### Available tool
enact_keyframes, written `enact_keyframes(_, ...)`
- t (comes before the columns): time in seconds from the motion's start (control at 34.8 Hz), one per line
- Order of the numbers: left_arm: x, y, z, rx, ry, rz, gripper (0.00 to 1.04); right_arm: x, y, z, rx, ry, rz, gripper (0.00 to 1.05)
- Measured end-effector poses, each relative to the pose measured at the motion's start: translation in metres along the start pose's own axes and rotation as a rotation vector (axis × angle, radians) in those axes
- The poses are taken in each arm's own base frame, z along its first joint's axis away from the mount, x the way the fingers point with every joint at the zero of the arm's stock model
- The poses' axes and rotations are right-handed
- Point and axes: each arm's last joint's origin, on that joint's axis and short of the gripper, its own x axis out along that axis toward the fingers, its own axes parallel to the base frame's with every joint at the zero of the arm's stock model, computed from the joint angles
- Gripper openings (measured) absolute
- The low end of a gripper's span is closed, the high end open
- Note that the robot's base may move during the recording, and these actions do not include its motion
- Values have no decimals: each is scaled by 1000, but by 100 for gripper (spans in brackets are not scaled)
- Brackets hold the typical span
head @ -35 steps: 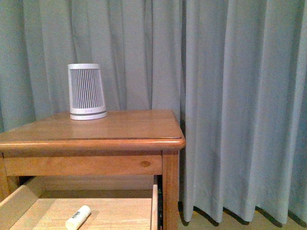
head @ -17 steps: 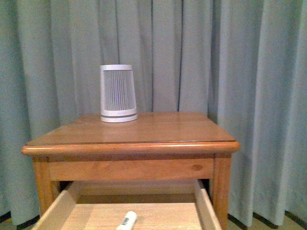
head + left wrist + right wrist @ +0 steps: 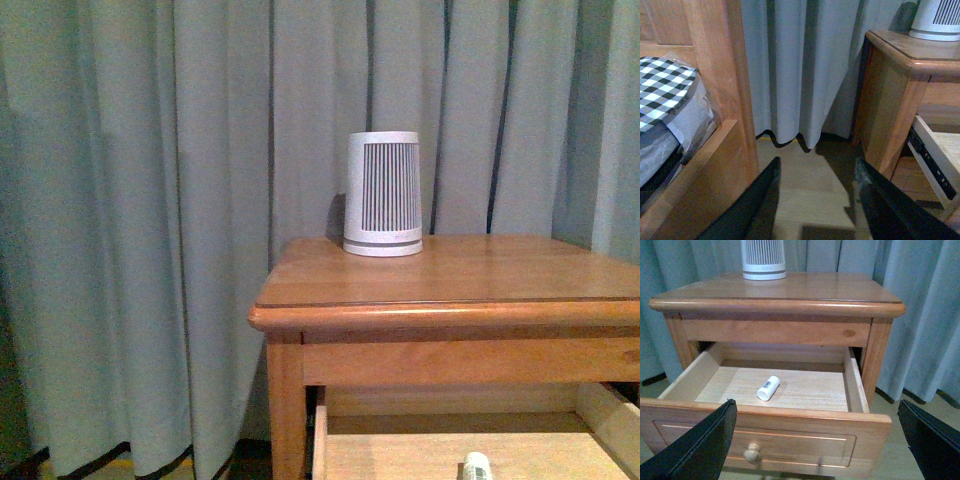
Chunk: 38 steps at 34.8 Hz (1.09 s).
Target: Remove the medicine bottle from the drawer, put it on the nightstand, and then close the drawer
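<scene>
The nightstand (image 3: 790, 290) (image 3: 440, 270) stands against grey curtains, its upper drawer (image 3: 850, 427) pulled out. On the drawer's pale wooden floor the small white medicine bottle (image 3: 768, 388) lies on its side; in the front view only its cap end (image 3: 477, 466) peeks in at the bottom edge. My right gripper (image 3: 817, 427) hovers open in front of the drawer's face, above the round knob (image 3: 752, 454), with nothing between its fingers. Off to the nightstand's left side, my left gripper (image 3: 816, 172) is open over the floor and empty. The nightstand's corner (image 3: 900, 55) shows in the left wrist view.
A tall white tapered cylinder with dark slats (image 3: 383, 194) (image 3: 763, 259) stands at the back of the nightstand top. A wooden bed frame (image 3: 720, 100) with a checked cover (image 3: 662, 87) is beside the left gripper. Curtains (image 3: 150, 220) hang behind everything.
The front view has swung left: the nightstand and slatted cylinder have slid from left to right in the picture, and the bottle has shifted to the bottom right edge.
</scene>
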Motion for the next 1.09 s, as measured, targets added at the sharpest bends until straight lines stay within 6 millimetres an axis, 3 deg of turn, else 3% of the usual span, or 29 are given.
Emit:
enact_keyframes(0.17,0,0,0,0,0,-2,82,16,-4,7,66,135,-447,98)
enact_keyframes(0.29,0,0,0,0,0,-1,99,44,-10,30,92,133,-549,98)
enact_keyframes(0.46,0,0,0,1,0,-3,98,101,-10,49,110,250,-515,98)
enact_keyframes(0.66,0,0,0,1,0,-3,98,174,3,42,101,440,-437,98)
enact_keyframes(0.89,0,0,0,1,0,-3,98,258,46,6,65,613,-297,98)
enact_keyframes(1.09,0,0,0,1,0,-3,98,293,67,-32,38,702,-268,98)
